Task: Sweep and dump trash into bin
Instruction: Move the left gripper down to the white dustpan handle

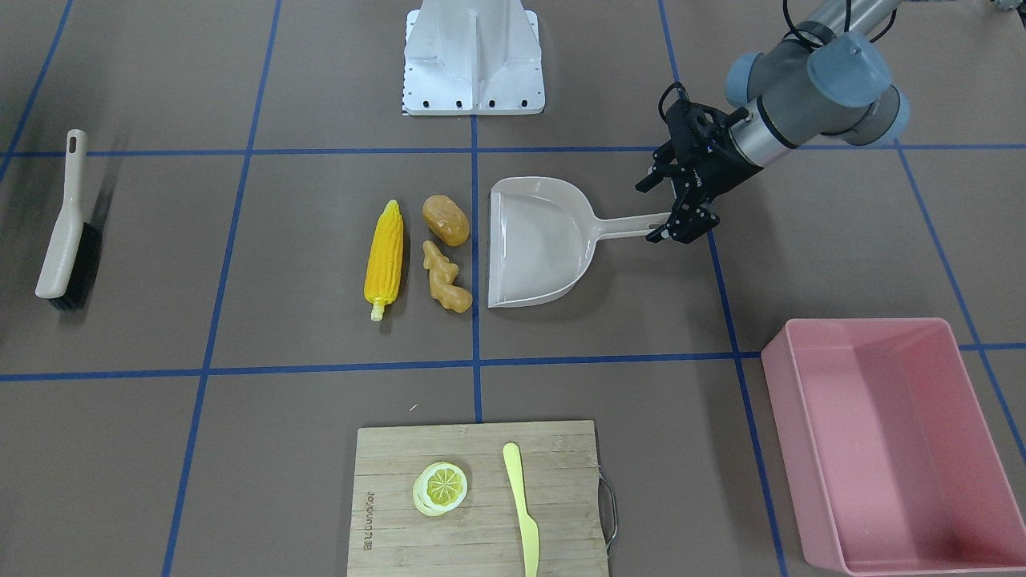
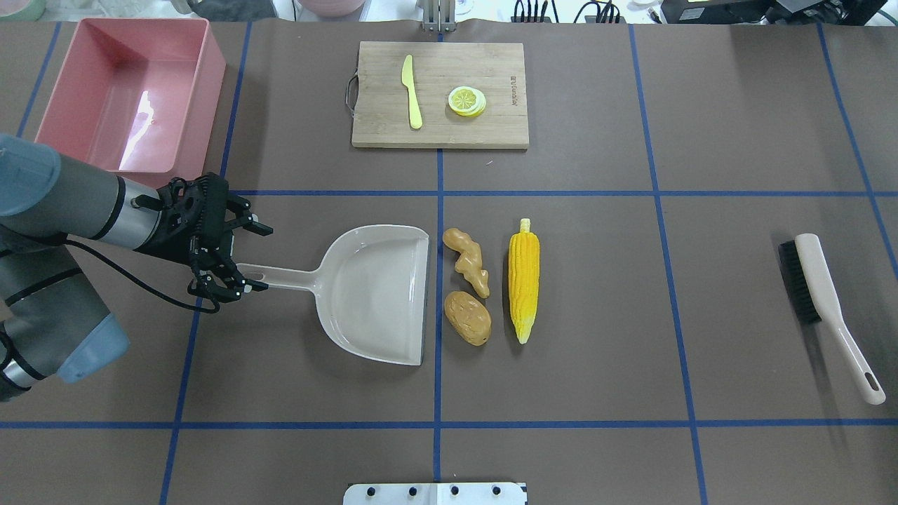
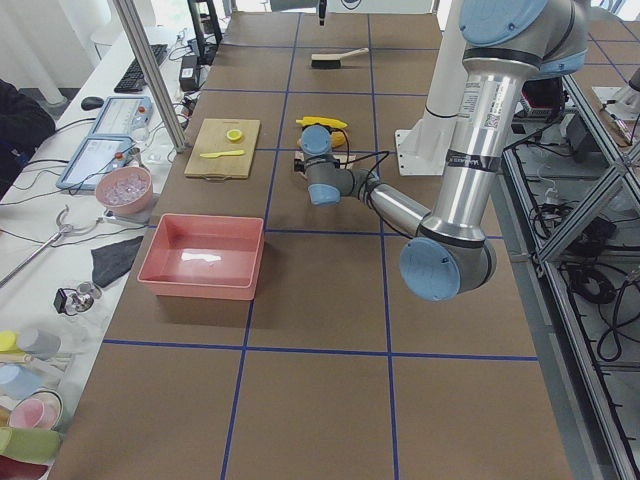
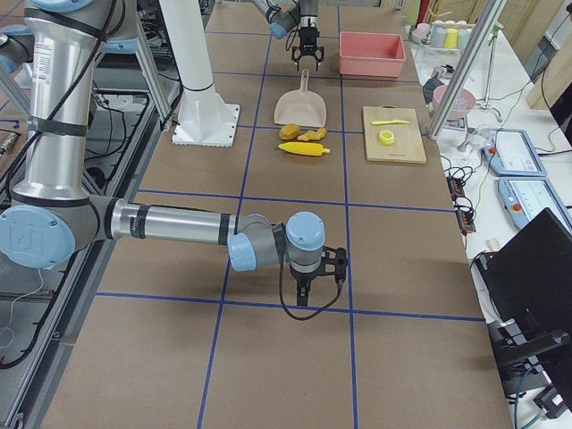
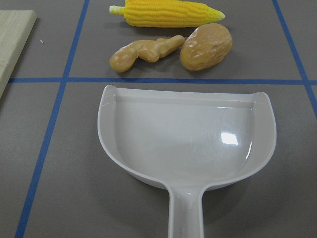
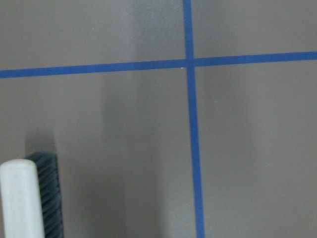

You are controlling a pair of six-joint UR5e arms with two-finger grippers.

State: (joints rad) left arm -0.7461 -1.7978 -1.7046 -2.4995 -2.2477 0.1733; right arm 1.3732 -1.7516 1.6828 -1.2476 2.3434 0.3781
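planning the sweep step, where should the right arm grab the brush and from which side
Grip the brush by its slim bare handle, between bristles and hanging hole, coming down from above: it lies flat on its side, bristles pointing sideways.

wooden cutting board (image 2: 491, 130) carries a lemon slice (image 2: 467, 101) and a pale yellow knife (image 2: 412, 92), lying apart
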